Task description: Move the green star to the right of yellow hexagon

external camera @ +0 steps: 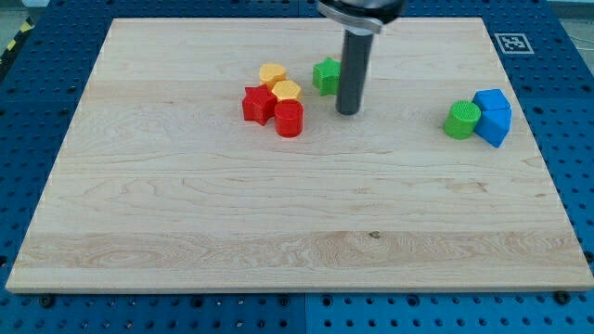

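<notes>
The green star (326, 76) sits on the wooden board near the view's top centre. The yellow hexagon (287, 91) lies to its left and slightly lower, a small gap between them. My tip (348, 112) rests on the board just right of and below the green star, close to it; the rod partly hides the star's right edge. I cannot tell whether the tip touches the star.
A second yellow block (272, 73) sits up-left of the hexagon. A red star (258, 104) and a red cylinder (290, 119) touch the hexagon from below. A green cylinder (461, 121) and two blue blocks (493, 117) cluster at the view's right. The board's edge (297, 293) runs along the bottom.
</notes>
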You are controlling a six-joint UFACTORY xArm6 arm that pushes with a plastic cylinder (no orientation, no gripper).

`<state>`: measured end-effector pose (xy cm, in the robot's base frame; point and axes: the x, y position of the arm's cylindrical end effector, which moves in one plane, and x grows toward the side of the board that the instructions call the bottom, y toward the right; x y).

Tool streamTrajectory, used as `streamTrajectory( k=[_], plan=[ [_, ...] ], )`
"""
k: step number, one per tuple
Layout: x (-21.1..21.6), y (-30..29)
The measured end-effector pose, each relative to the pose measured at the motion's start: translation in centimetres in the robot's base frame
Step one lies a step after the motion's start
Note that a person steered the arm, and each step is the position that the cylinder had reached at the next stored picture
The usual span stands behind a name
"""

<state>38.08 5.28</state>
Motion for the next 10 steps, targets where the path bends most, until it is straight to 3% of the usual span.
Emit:
streamTrajectory(
  k=[4,10],
  plan=[
    [-4.1,-4.8],
    [-4.3,-4.1]
  ],
)
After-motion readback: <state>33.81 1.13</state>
